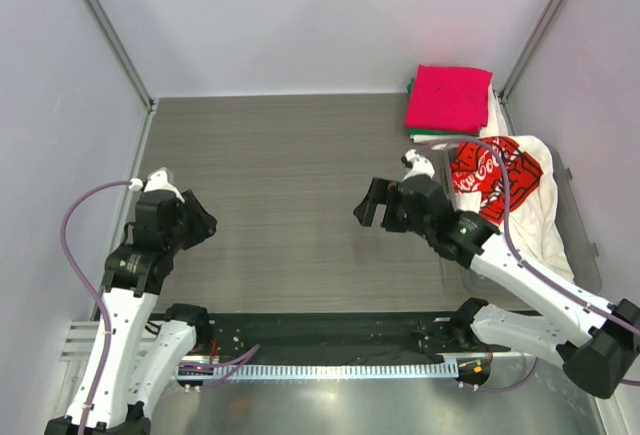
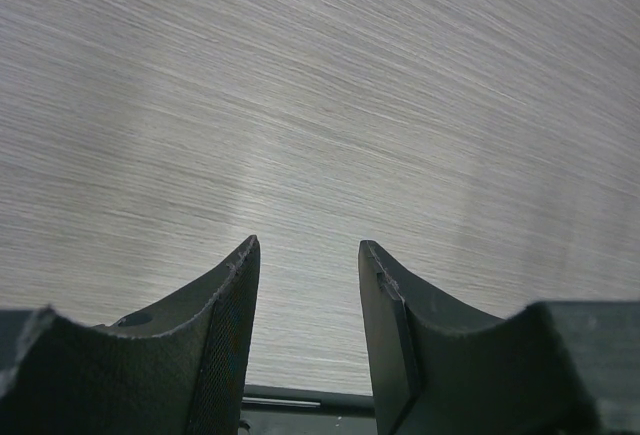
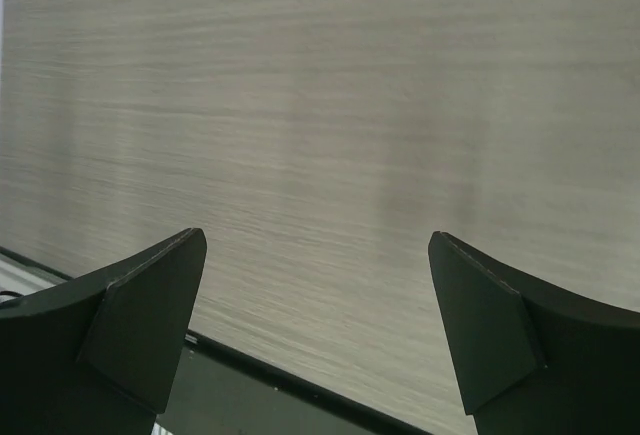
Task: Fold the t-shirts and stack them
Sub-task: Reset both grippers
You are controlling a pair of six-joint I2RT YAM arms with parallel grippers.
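Note:
A folded magenta-red t-shirt (image 1: 448,98) lies at the table's far right on a green one whose edge (image 1: 424,135) peeks out below it. Just in front, a white t-shirt with a red-black print (image 1: 494,173) lies crumpled over pale cloth (image 1: 543,217). My right gripper (image 1: 366,205) (image 3: 318,240) hovers over bare table left of that heap, jaws wide open and empty. My left gripper (image 1: 208,225) (image 2: 308,247) hangs over the table's left side, far from the shirts, jaws partly apart with nothing between them. Both wrist views show grey table top and its near edge.
The crumpled shirts rest in a clear shallow tray (image 1: 586,247) against the right wall. White walls close in the table on three sides. A black mounting rail (image 1: 320,330) runs along the near edge between the arm bases.

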